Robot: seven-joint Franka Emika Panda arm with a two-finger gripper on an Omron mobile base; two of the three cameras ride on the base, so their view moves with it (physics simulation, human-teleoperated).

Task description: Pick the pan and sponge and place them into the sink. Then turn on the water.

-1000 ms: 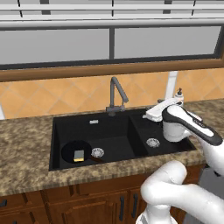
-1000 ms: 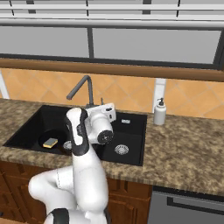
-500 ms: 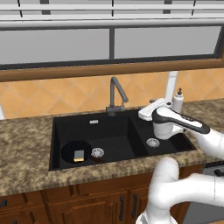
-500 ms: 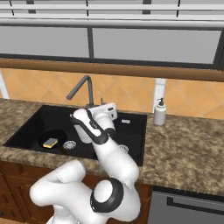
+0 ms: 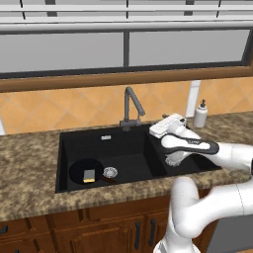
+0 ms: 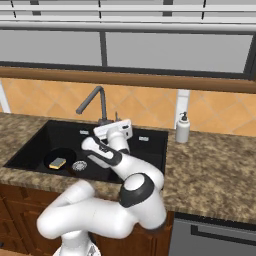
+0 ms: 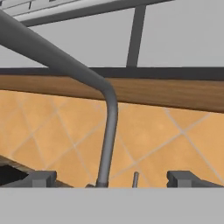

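Observation:
The black pan [image 5: 85, 169] lies in the large left basin of the sink [image 5: 129, 143], with the yellow sponge [image 5: 89, 175] resting in it. The right base view shows the same pan [image 6: 59, 158] and sponge [image 6: 57, 162] beside the silver drain [image 6: 79, 165]. My gripper [image 7: 111, 179] is open and holds nothing. It points at the dark grey faucet [image 7: 108, 127] from close by, with the faucet's stem in line with the gap between the fingertips [image 7: 41, 178]. In the left base view my gripper [image 5: 157, 129] hovers just right of the faucet [image 5: 131, 106]. No water is in view at the spout.
A white soap dispenser [image 5: 200, 114] stands on the granite counter [image 5: 29, 168] right of the sink, behind my forearm. A small upright lever [image 7: 135, 178] sits beside the faucet base. Tiled wall and a window ledge rise directly behind the faucet.
The arm has swung left, bringing the hand from over the small right basin up to the faucet's base. The jaws stayed open. Pan and sponge have not moved.

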